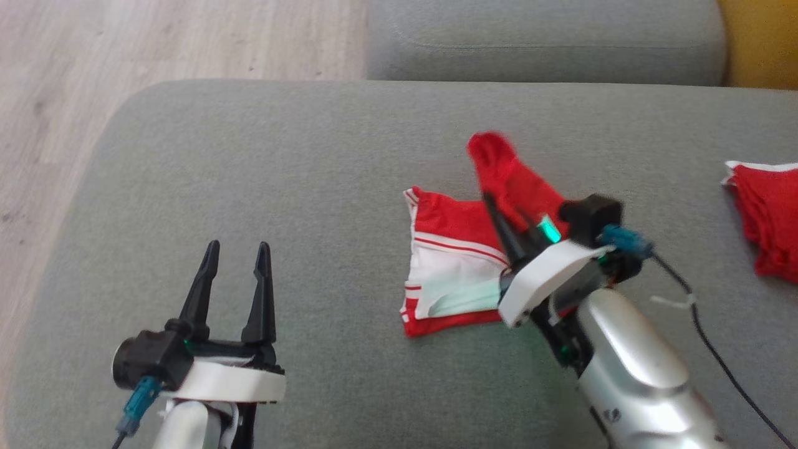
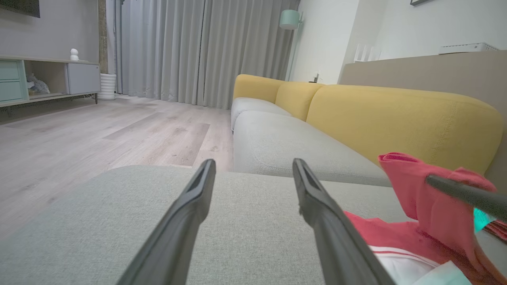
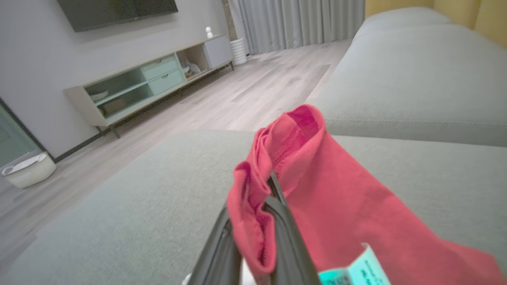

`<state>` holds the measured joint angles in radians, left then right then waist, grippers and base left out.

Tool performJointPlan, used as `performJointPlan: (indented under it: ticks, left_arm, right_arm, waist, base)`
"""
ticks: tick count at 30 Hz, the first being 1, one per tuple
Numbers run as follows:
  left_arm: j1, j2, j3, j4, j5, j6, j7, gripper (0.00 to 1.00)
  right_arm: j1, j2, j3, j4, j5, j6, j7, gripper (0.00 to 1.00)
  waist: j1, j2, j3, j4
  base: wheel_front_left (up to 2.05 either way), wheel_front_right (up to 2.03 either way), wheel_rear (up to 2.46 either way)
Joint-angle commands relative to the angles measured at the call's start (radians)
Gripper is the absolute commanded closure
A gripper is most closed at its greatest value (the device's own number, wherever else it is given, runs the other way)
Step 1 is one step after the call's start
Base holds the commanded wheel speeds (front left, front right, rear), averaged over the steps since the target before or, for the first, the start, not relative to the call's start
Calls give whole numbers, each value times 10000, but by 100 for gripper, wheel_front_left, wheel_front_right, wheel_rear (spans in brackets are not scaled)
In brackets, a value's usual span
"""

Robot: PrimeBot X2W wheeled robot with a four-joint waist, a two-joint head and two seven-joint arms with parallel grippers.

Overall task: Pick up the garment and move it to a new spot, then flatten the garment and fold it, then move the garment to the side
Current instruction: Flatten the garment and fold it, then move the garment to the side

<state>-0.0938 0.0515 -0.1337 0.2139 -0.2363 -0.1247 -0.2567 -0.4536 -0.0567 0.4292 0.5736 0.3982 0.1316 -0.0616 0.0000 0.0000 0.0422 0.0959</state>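
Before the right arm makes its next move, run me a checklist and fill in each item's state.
1. Right gripper shut on a red flap of the garment: ok.
2. Grip takes a single layer of cloth: cannot tell; the flap bunches over the fingers.
3. Left gripper open, holding nothing, apart from the garment: ok.
4. Garment flat: not ok; the held flap stands up, while the rest lies on the cushion.
5. Second red garment apart from the one in hand: ok.
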Motion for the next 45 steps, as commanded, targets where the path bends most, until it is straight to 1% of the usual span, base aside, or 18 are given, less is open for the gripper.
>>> performJointPlan:
  ticks: [1, 5, 8, 9, 10, 11, 16, 19, 20, 23, 27, 30, 33, 36, 39, 45]
  left_arm:
    - [-420, 2, 197, -276, 65, -53, -51, 0]
    - [-512, -2, 100, -218, 33, -54, -51, 0]
    - [-587, -4, 62, -167, 9, -55, -51, 0]
    - [-603, -5, 52, -146, 5, -55, -51, 0]
    - [-619, -6, 44, -129, 2, -56, -51, 0]
    - [-619, -6, 44, -129, 2, -56, -51, 0]
    - [-670, -7, 91, -92, 2, -56, -51, 0]
    - [-689, -8, 112, -110, 28, -57, -51, 0]
    - [-685, -8, 150, -142, 35, -57, -51, 0]
    - [-641, -8, 199, -189, 41, -58, -51, 0]
    - [-554, -9, 283, -246, 58, -58, -51, 0]
    - [-448, -9, 354, -275, 75, -58, -51, 0]
    - [-304, -10, 434, -300, 90, -58, -51, 0]
    - [-156, -11, 501, -321, 112, -52, -51, 0]
    - [-14, -11, 525, -329, 85, -20, -51, 0]
    - [-22, -12, 465, -297, 87, -9, -51, 0]
  right_arm:
    - [-244, 63, 370, -198, 109, -9, -96, 100]
    - [-274, 63, 1031, 262, 217, -9, -227, 100]
    - [-297, 64, 1312, 671, 207, -9, -269, 100]
    - [-323, 64, 1422, 818, 93, -9, -265, 63]
    - [-313, 64, 1532, 870, 127, -9, -300, 0]
    - [-313, 64, 1532, 870, 127, -9, -300, 0]
    - [-381, 64, 2524, 479, 601, -9, -631, 0]
    - [-602, 64, 2564, 297, 479, -9, -1092, 0]
    - [-708, 64, 2183, 302, 305, -9, -1396, 0]
    - [-760, 64, 1147, 423, -228, -9, -1736, 0]
    - [-535, 64, -693, 488, -1538, -9, -1937, 0]
    - [-94, 64, -1953, 82, -2815, -9, -1983, 0]
    - [628, 64, -2958, -746, -3630, -9, -1995, 0]
    - [1491, 64, -3554, -1613, -3857, -9, -1997, 0]
    - [2205, 64, -3890, -2160, -3705, -9, -1999, 0]
    - [2600, 64, -3892, -2504, -3668, -9, -2000, 0]
  waist:
    - [0, 0, 80, 163]
    - [0, 0, 204, 410]
    - [0, 0, 278, 548]
    - [0, 0, 299, 580]
    - [0, 0, 317, 604]
    - [0, 0, 317, 604]
    - [0, 0, 333, 527]
    - [0, 0, 283, 308]
    - [0, 0, 234, 111]
    - [0, 0, 150, -225]
    - [0, 0, 92, -663]
    - [0, 0, 54, -941]
    - [0, 0, 40, -1141]
    - [0, 0, 68, -1280]
    - [0, 0, 128, -1370]
    - [0, 0, 250, -1422]
  base:
    - [0, 0, 0]
    - [0, 0, 0]
    - [0, 0, 0]
    - [0, 0, 0]
    - [0, 0, 0]
    - [0, 0, 0]
    - [0, 0, 0]
    - [0, 0, 0]
    - [0, 0, 0]
    - [0, 0, 0]
    - [0, 0, 0]
    - [0, 0, 0]
    - [0, 0, 0]
    - [0, 0, 0]
    - [0, 0, 0]
    - [0, 0, 0]
